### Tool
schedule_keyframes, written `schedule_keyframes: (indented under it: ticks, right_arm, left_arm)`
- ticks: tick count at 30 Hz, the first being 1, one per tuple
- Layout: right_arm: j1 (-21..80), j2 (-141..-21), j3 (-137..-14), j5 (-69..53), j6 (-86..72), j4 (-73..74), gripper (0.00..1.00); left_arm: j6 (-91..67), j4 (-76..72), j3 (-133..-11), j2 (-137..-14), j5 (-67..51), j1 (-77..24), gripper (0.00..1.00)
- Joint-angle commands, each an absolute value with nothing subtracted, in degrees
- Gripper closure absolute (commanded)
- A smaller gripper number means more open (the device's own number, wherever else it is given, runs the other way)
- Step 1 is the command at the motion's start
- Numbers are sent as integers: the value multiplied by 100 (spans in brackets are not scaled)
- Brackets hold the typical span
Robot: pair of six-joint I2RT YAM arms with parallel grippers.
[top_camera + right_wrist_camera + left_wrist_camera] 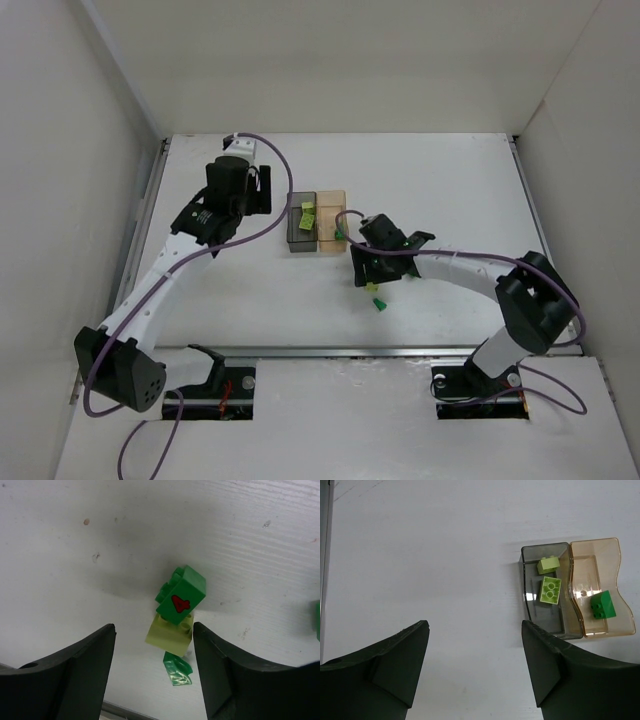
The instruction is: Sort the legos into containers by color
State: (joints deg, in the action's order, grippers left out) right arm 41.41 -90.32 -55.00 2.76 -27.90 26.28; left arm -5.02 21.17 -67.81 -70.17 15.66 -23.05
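The smoky grey bin (pixel 527 597) holds two pale yellow-green legos (pixel 550 589). The amber bin (pixel 620 585) beside it holds one dark green lego (pixel 602 605). Both bins stand mid-table in the top view, the grey bin (pixel 298 236) left of the amber bin (pixel 331 205). My left gripper (pixel 475 672) is open and empty, left of the bins (pixel 262 187). My right gripper (pixel 152 675) is open above a small cluster: a dark green lego with a red mark (pixel 181 595), a pale yellow-green lego (pixel 170 632) and a clear green piece (pixel 177 669). The cluster (pixel 376 296) lies just in front of the right gripper (pixel 375 268).
Another green piece (pixel 317 620) shows at the right edge of the right wrist view. White walls enclose the table on the left, back and right. A metal rail (pixel 400 350) runs along the near edge by the arm bases.
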Motion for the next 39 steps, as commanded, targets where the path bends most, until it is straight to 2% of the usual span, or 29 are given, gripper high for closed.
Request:
schedule_keyframes:
  ticks: [1, 10, 13, 14, 16, 20, 23, 24, 27, 28, 30, 31, 32, 33, 34, 39]
  right_arm:
    - [4175, -9097, -5467, 614, -3005, 2320, 33]
    - [4228, -9272, -5467, 967, -3111, 2593, 45]
    - [4280, -9272, -5414, 896, -3111, 2540, 65]
    - [4280, -9272, -5414, 896, -3111, 2540, 82]
    - [4280, -9168, -5466, 844, -3111, 2645, 98]
    - [4456, -8441, -5703, 721, -2814, 3084, 100]
    - [4456, -7886, -5862, 160, -2216, 3155, 100]
    - [4456, -7571, -5915, 10, -1963, 3007, 100]
    - [4456, -7374, -6107, -377, -1679, 2220, 100]
    - [4456, -7452, -6161, -378, -1627, 1954, 100]
    - [4456, -7794, -6562, -431, -1626, 1514, 100]
    - [4456, -8388, -6826, -431, -1626, 1407, 100]
    - [4456, -8759, -7569, -431, -1574, 1485, 100]
    - [4456, -9119, -7576, -431, -1573, 1651, 100]
    - [4456, -9802, -8385, -431, -1495, 1983, 100]
    - [4456, -11003, -9754, -369, -1371, 2224, 99]
  left_arm:
    - [-738, 2003, -6688, -6812, 1697, -2294, 28]
    - [-791, 2127, -6873, -6759, 1424, -2294, 28]
    - [-791, 2127, -6873, -6759, 1424, -2294, 28]
    - [-791, 2127, -6873, -6759, 1372, -2294, 28]
    - [-844, 2127, -6873, -6706, 1371, -2294, 28]
    - [-756, 2075, -6820, -6653, 1257, -2294, 28]
    - [-703, 2004, -6680, -6601, 1257, -2294, 27]
    - [-790, 2004, -6680, -6601, 1353, -2242, 24]
    - [-1001, 1934, -6539, -6548, 1494, -2171, 4]
    - [-1002, 1934, -6469, -6496, 1268, -2075, 1]
    - [-1002, 1881, -6408, -6495, 994, -1986, 1]
    - [-1002, 1881, -6320, -6434, 837, -1917, 1]
    - [-1002, 1881, -6206, -6364, 835, -1916, 1]
    - [-1002, 1829, -6153, -6363, 835, -1855, 1]
    - [-1002, 1828, -6091, -6294, 835, -1854, 1]
    - [-765, 1828, -5906, -6223, 835, -1679, 1]
